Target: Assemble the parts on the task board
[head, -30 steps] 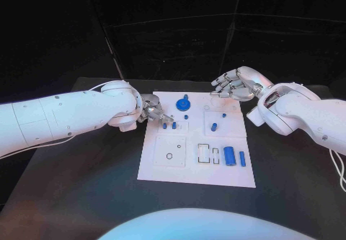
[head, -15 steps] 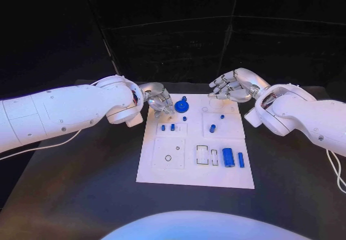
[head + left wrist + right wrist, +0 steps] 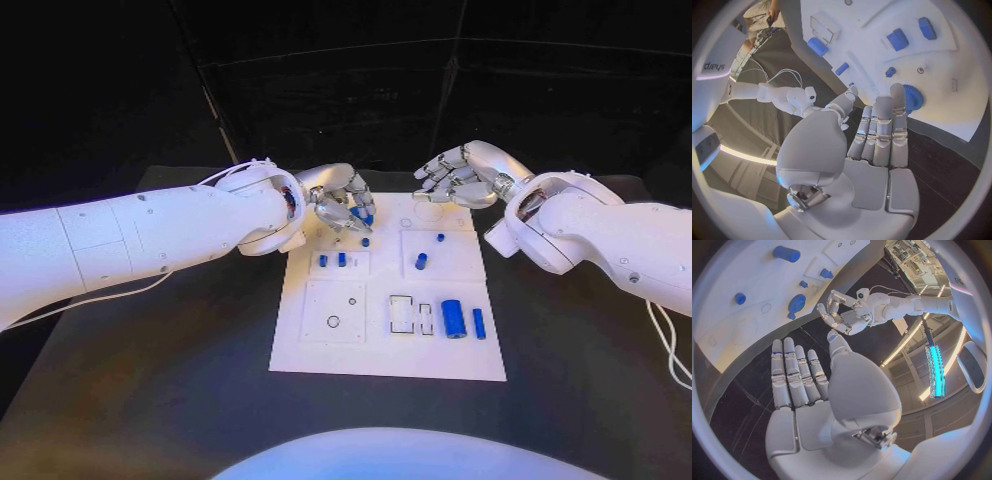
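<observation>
Head view: left silver many-fingered hand [image 3: 340,198] hovering over the far left corner of the white rectangular task board [image 3: 332,355], fingers apart and holding nothing, fingertips above the round blue toothed disc [image 3: 364,213]. Right silver hand [image 3: 464,175] hanging just past the board's far right corner, fingers loosely spread, also holding nothing. On the board, nearer the robot: small blue pegs [image 3: 340,260] in the left panel, a short blue cylinder [image 3: 421,261] mid-board, a larger blue cylinder [image 3: 453,318] and slim blue bar [image 3: 479,323] toward the right edge. All resting on the black table [image 3: 159,380].
</observation>
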Controlling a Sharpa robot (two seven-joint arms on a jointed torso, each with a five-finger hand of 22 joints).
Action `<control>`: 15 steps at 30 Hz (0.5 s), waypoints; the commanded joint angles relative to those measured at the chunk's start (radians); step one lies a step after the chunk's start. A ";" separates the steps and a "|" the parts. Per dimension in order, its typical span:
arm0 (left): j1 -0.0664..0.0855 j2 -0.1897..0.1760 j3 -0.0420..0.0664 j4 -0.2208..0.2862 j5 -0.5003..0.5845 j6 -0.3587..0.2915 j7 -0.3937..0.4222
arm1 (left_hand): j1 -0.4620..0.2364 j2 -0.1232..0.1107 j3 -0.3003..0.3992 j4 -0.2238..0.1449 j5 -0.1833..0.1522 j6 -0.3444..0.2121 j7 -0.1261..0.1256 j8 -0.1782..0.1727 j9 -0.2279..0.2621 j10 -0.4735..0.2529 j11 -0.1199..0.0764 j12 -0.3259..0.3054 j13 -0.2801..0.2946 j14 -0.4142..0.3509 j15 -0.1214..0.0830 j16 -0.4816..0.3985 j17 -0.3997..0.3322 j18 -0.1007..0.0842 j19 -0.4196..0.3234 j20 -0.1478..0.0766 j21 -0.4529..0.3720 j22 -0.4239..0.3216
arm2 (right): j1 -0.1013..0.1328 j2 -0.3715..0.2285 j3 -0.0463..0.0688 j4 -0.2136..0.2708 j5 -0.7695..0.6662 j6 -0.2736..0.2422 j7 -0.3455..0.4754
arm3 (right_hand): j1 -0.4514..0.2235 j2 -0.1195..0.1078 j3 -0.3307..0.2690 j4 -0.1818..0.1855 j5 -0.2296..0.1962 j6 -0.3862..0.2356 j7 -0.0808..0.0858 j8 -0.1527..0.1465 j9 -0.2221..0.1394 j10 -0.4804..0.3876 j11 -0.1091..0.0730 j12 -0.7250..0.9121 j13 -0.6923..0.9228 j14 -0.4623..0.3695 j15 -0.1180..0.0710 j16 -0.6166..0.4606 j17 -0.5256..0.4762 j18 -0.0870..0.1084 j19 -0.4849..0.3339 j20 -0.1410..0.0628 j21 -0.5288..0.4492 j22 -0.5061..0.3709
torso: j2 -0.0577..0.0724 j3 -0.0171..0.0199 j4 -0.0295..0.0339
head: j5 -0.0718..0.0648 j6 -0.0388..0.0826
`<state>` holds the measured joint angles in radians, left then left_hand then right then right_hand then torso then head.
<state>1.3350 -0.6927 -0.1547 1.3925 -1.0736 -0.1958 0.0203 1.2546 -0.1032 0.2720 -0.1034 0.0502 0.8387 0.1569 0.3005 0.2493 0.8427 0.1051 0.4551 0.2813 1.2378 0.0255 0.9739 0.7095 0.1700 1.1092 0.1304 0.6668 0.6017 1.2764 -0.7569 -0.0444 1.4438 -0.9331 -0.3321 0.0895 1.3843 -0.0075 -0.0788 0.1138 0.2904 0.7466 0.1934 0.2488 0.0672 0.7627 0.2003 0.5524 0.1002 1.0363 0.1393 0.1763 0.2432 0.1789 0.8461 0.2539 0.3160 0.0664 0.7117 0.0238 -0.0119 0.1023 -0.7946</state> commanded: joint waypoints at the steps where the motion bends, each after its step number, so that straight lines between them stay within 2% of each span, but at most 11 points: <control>1: -0.005 0.015 -0.003 -0.023 -0.189 -0.012 0.073 | 0.018 0.002 -0.024 -0.002 -0.002 0.018 -0.002 -0.013 -0.019 0.003 -0.006 -0.012 -0.022 0.060 -0.007 0.078 0.081 0.014 0.034 -0.008 0.016 0.003 | 0.002 0.001 0.001 0.000 0.005 -0.004 0.010 | 0.000 0.014 0.001 -0.007 0.005 -0.008 0.066 0.007 -0.001 -0.005 -0.002 0.007 -0.001 -0.002 0.006 -0.004 -0.001 0.003 0.002 0.005 -0.004 -0.001 | 0.001 0.0002 -0.0014 | -0.002 0.004; 5: -0.012 0.039 -0.005 -0.054 -0.260 0.004 0.072 | 0.047 0.017 -0.047 -0.009 -0.002 0.042 -0.010 -0.033 -0.049 0.025 -0.015 -0.030 -0.059 0.157 -0.019 0.214 0.234 0.014 0.096 -0.021 0.051 0.019 | 0.002 0.003 0.001 -0.001 0.005 -0.004 0.008 | 0.000 0.014 0.001 -0.007 0.005 -0.008 0.066 0.007 -0.001 -0.005 -0.002 0.007 -0.002 -0.002 0.006 -0.004 -0.002 0.003 0.002 0.005 -0.005 -0.001 | 0.000 0.0011 0.0000 | -0.004 0.006; 7: -0.015 0.050 -0.006 -0.068 -0.284 0.014 0.068 | 0.055 0.021 -0.054 -0.010 -0.003 0.052 -0.014 -0.040 -0.059 0.036 -0.017 -0.038 -0.074 0.180 -0.024 0.251 0.277 0.014 0.113 -0.026 0.064 0.026 | 0.002 0.004 0.001 -0.001 0.005 -0.005 0.008 | 0.000 0.014 0.001 -0.007 0.005 -0.008 0.066 0.007 -0.001 -0.006 -0.002 0.007 -0.002 -0.002 0.006 -0.004 -0.002 0.003 0.002 0.005 -0.005 -0.001 | 0.000 0.0007 -0.0010 | -0.003 0.007; 9: -0.017 0.060 -0.006 -0.082 -0.303 0.027 0.065 | 0.062 0.024 -0.060 -0.012 -0.003 0.060 -0.016 -0.048 -0.070 0.042 -0.019 -0.048 -0.089 0.194 -0.027 0.277 0.307 0.007 0.134 -0.030 0.103 0.066 | 0.002 0.005 0.001 -0.001 0.005 -0.007 0.008 | 0.000 0.014 0.001 -0.007 0.005 -0.008 0.066 0.007 -0.001 -0.006 -0.002 0.007 -0.002 -0.002 0.006 -0.004 -0.002 0.003 0.002 0.005 -0.005 -0.001 | 0.000 0.0004 -0.0023 | -0.003 0.005; 12: -0.020 0.072 -0.007 -0.100 -0.319 0.045 0.063 | 0.068 0.023 -0.067 -0.015 -0.003 0.066 -0.020 -0.055 -0.079 0.046 -0.021 -0.057 -0.102 0.205 -0.033 0.297 0.330 0.001 0.152 -0.034 0.139 0.103 | 0.002 0.005 0.001 -0.001 0.005 -0.009 0.007 | 0.000 0.015 0.002 -0.008 0.005 -0.008 0.066 0.007 -0.001 -0.006 -0.002 0.007 -0.003 -0.003 0.006 -0.005 -0.003 0.003 0.002 0.005 -0.006 -0.001 | 0.000 -0.0003 -0.0009 | -0.003 0.003; 15: -0.023 0.084 -0.007 -0.117 -0.327 0.059 0.062 | 0.072 0.026 -0.074 -0.016 -0.003 0.077 -0.022 -0.060 -0.088 0.058 -0.023 -0.063 -0.114 0.215 -0.036 0.316 0.353 -0.007 0.171 -0.038 0.177 0.144 | 0.002 0.006 0.001 -0.001 0.005 -0.012 0.007 | 0.000 0.015 0.002 -0.008 0.005 -0.008 0.066 0.007 -0.001 -0.006 -0.002 0.007 -0.003 -0.003 0.006 -0.005 -0.003 0.003 0.002 0.005 -0.006 -0.001 | 0.000 0.0005 -0.0017 | -0.003 0.002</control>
<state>1.3122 -0.6116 -0.1613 1.2807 -1.3437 -0.1717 0.0661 1.3170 -0.0757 0.2028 -0.1202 0.0502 0.9097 0.1355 0.2441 0.1625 0.8960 0.0815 0.3952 0.1688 1.4458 -0.0123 1.2863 1.0577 0.1700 1.2757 0.0926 0.8370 0.7382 1.2764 -0.7523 -0.0445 1.4421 -0.9320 -0.3329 0.0890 1.3845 0.0006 -0.0762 0.1113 0.2904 0.7466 0.1934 0.2523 0.0672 0.7628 0.2003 0.5565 0.0987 1.0363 0.1393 0.1763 0.2421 0.1789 0.8460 0.2539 0.3162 0.0664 0.7118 0.0243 -0.0129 0.0986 -0.7917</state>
